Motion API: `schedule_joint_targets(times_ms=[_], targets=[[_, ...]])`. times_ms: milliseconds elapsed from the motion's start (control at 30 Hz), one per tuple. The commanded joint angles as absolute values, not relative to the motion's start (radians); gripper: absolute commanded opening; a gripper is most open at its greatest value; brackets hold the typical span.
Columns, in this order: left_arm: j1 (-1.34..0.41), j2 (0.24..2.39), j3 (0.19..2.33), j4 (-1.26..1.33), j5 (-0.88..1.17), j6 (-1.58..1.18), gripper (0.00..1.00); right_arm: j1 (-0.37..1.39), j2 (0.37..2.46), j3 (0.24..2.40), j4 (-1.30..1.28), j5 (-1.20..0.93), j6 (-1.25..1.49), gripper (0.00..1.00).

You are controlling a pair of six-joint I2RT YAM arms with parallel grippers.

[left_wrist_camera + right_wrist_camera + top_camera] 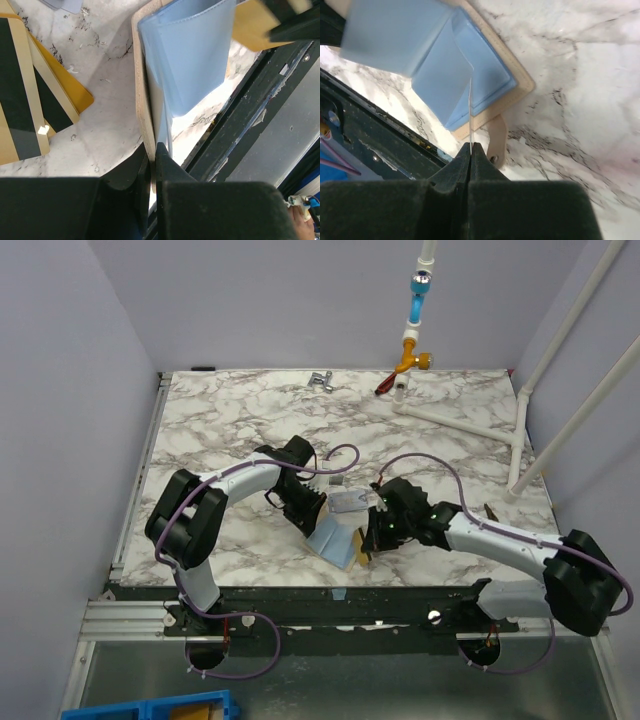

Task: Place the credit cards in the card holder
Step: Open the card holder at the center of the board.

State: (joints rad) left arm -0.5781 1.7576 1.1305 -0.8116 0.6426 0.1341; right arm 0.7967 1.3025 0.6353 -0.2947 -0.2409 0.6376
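Tan leather-like square card holder (522,82) with pale blue plastic lining lies open on the white marble-pattern table (230,420), at its near edge, between the two grippers. The snap tab sticks out of the holder's rim, toward the right wrist camera.

Left gripper (152,155) is clamped on the card holder's edge, pinching tan cover and blue lining together, and the pocket mouth gapes. Right gripper (470,150) is closed tight on a thin gold-tan credit card (252,25). That card shows edge-on in the right wrist view, its free edge just over the holder's blue pockets. Can't tell if it touches a pocket lip.

More gold-tan cards with dark stripe (20,100) lie flat on the table just beside the holder on the left gripper's side, overlapping. One pale grey-blue card (348,502) lies near the holder's far side.

Handling, judged:
- Cards are light, stiff, thin and slick. Hold one by a short edge so most of its length stays free to slide in.
- The holder is soft and floppy, and the lining looks slippery. It probably needs pinning at the rim or it slides with the card.
- Flat cards are hard to pick off the marble. Probably tip one up at an edge or grab where they overlap.
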Motion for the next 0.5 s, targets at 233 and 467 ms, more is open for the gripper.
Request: schedule_joint_targets(times_ms=[233,467], targets=[[-0.576,1.734,1.132,-0.811,0.655,0.141,0.07,0.793,1.175,0.722,-0.352,-0.16,0.667,0.01],[-0.567,1.73,1.125,-0.809,0.671,0.137,0.11,0.795,1.342,0.709,-0.156,-0.337,0.689,0.01]])
